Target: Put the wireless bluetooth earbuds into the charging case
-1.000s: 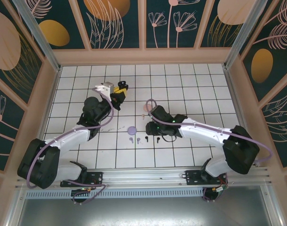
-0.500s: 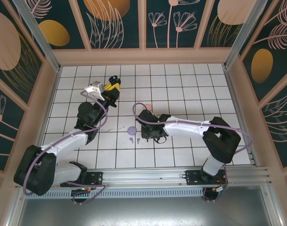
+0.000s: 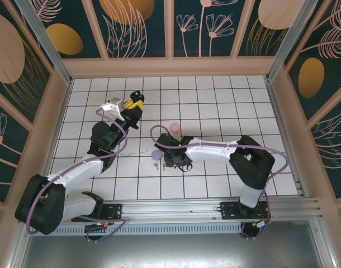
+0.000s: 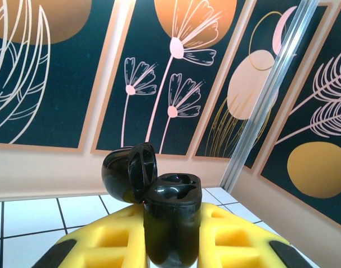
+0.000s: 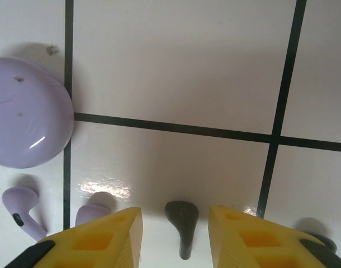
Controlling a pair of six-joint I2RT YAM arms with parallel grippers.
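Note:
My left gripper (image 3: 135,104) is raised over the far left tiles. In the left wrist view its yellow fingers (image 4: 103,245) are shut on a black charging case (image 4: 171,218), held upright with its lid (image 4: 127,172) flipped open to the left and both sockets empty. My right gripper (image 3: 171,162) is low over the tiles, open. Its yellow fingers (image 5: 106,237) straddle a black earbud (image 5: 182,220) lying stem toward the camera, touching neither finger. Two lilac earbuds (image 5: 19,204) (image 5: 92,210) lie just left of it, below the shut lilac case (image 5: 31,113).
A round pink case (image 3: 174,128) sits on the tiles behind the right wrist. The lilac case (image 3: 157,154) and a lilac earbud (image 3: 156,166) lie left of that gripper. A dark rounded shape (image 5: 322,241) shows at the lower right of the right wrist view. Walls ring the table.
The right arm has swung left and come down over the black earbud. The left arm shifted left and back with the black case, then held still.

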